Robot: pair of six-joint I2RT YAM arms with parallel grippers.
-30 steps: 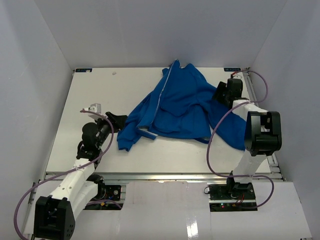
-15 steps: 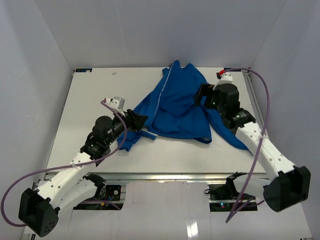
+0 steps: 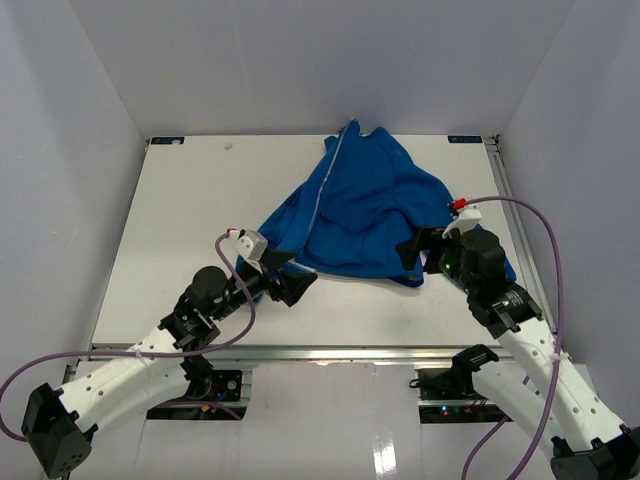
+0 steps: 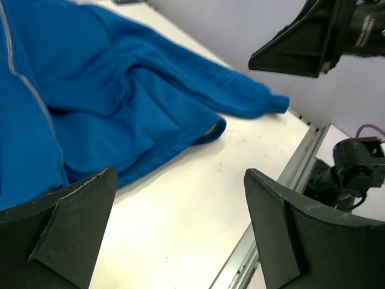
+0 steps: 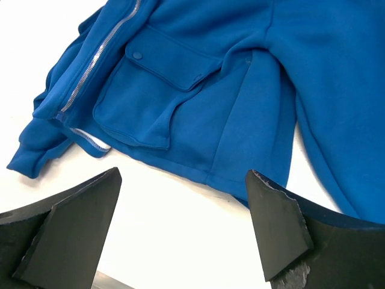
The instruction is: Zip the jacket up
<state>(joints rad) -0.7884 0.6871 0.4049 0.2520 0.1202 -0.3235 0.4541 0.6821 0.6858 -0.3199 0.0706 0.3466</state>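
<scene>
The jacket (image 3: 360, 205) lies crumpled on the white table (image 3: 170, 230), slightly right of centre, its folds bunched beside the pale zipper (image 5: 96, 60). The left gripper (image 3: 288, 282) hovers at the near-left hem, jaws spread wide and empty. The right gripper (image 3: 410, 255) hangs over the flapped pocket (image 5: 162, 90), also spread.
</scene>
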